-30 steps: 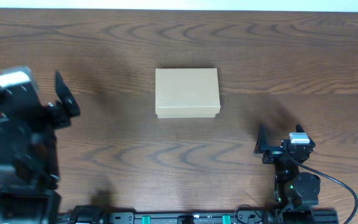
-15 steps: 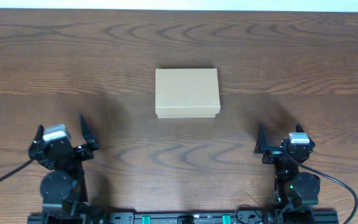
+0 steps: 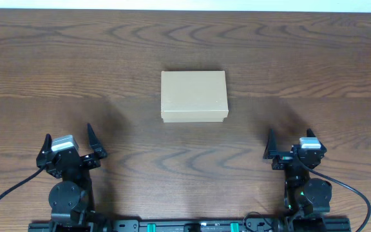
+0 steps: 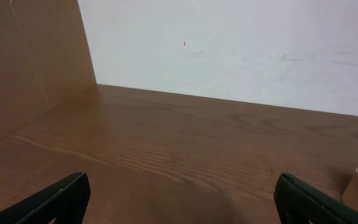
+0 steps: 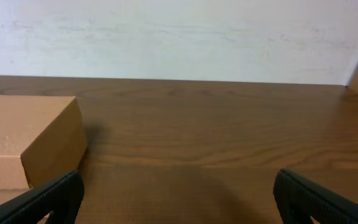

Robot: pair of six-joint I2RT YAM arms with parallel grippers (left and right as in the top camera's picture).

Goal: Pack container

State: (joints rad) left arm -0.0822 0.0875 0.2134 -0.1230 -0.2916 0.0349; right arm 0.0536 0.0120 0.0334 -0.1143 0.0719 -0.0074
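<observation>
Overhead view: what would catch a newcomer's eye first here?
A plain brown cardboard container, lid shut, sits in the middle of the dark wooden table. At the near edge, the left gripper and the right gripper stand well apart from it, one to each side, both open and empty.

The closed cardboard box (image 3: pixel 194 96) is the one obstacle on the bench (image 3: pixel 314 58), sitting near the middle, a little toward the far edge. Bare wood lies open along all four of its sides. The left gripper (image 3: pixel 68 136) and right gripper (image 3: pixel 291 143) sit at the near edge, fingers (image 4: pixel 61 196) spread wide, well apart from the box. A white wall (image 4: pixel 229 50) closes the far edge, and a brown panel (image 4: pixel 30 62) bounds the left edge.
</observation>
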